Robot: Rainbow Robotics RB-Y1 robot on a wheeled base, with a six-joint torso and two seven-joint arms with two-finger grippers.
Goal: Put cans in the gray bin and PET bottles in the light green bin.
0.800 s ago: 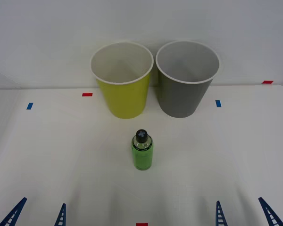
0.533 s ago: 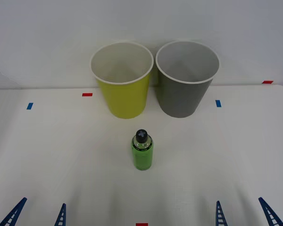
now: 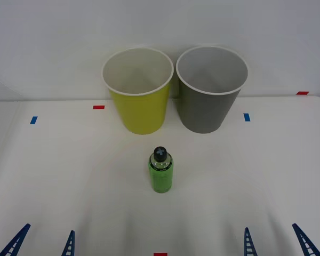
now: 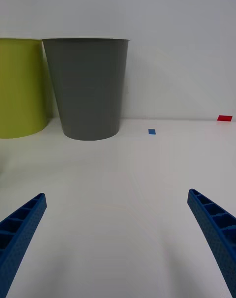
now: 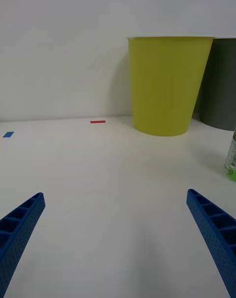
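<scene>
A small clear PET bottle (image 3: pixel 161 172) with a green label and a black cap stands upright mid-table; its edge (image 5: pixel 230 159) shows in the left wrist view. Behind it the light green bin (image 3: pixel 138 90) (image 5: pixel 168 84) (image 4: pixel 19 86) and the gray bin (image 3: pixel 210 89) (image 4: pixel 89 86) (image 5: pixel 221 81) stand side by side at the back, both looking empty inside. My left gripper (image 3: pixel 42 242) (image 5: pixel 115 251) is open at the table's near edge, left of the bottle. My right gripper (image 3: pixel 277 240) (image 4: pixel 118 249) is open at the near edge on the right. No cans are in view.
The white table (image 3: pixel 245 176) carries small tape marks: red (image 3: pixel 98 107) (image 3: pixel 302 93) (image 3: pixel 160 254) and blue (image 3: pixel 33 120) (image 3: pixel 247 117). A plain wall stands right behind the bins. Open tabletop lies between both grippers and the bottle.
</scene>
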